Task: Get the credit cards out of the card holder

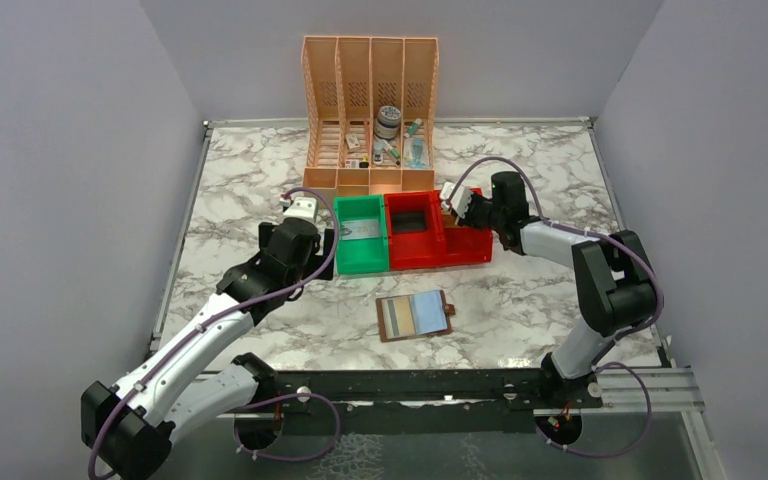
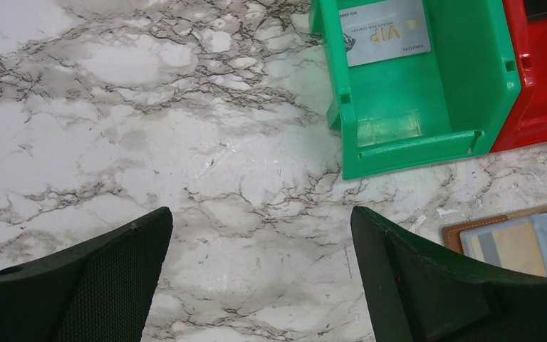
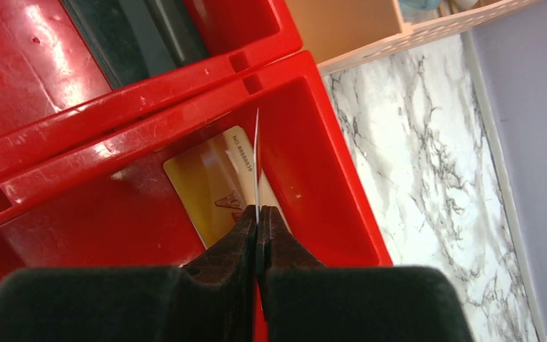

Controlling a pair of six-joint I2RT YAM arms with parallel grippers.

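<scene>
The brown card holder (image 1: 415, 316) lies open on the marble near the front, with tan and pale blue credit cards (image 1: 422, 312) in its slots; its corner (image 2: 520, 242) shows at the right of the left wrist view. My left gripper (image 2: 260, 217) hangs open over bare marble, left of the green bin (image 2: 427, 107), which holds a grey card (image 2: 384, 28). My right gripper (image 3: 256, 217) is shut on a thin card seen edge-on (image 3: 257, 164). It hovers over the right red bin (image 3: 342, 185), where a gold card (image 3: 210, 185) lies.
A second red bin (image 1: 415, 230) with something dark inside sits between the green bin and the right red bin. The peach file organiser (image 1: 370, 110) stands behind them with small items at its base. Grey walls enclose the table.
</scene>
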